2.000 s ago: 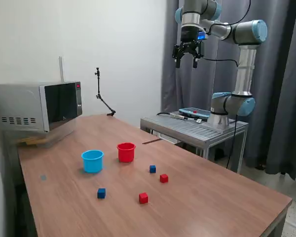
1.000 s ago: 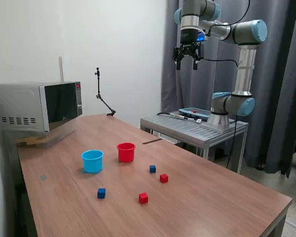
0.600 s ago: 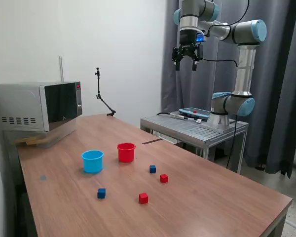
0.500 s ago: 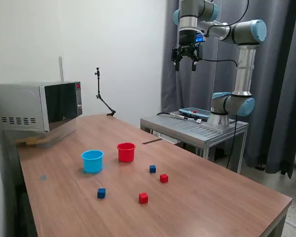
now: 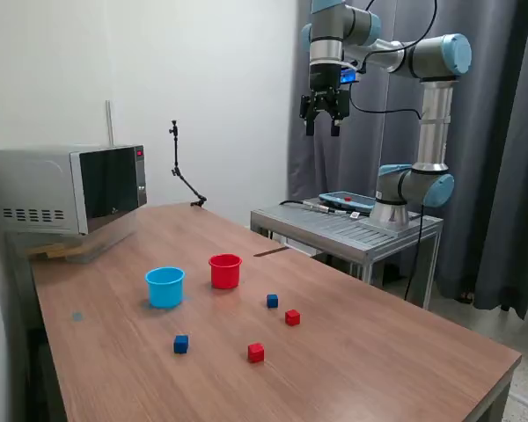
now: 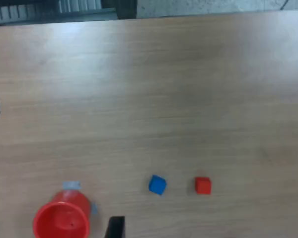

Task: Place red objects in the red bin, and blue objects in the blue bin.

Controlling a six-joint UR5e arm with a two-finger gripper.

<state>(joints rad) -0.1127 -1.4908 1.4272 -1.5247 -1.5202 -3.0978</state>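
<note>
while cubes dot mid-table, gripper (image 5: 321, 123) hangs high, fingers apart.

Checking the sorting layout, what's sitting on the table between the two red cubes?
Nothing; in the exterior view bare table separates the red cube from the nearer red cube.

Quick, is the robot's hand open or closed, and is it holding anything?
Hand: open and empty, hanging high above the table.
</note>
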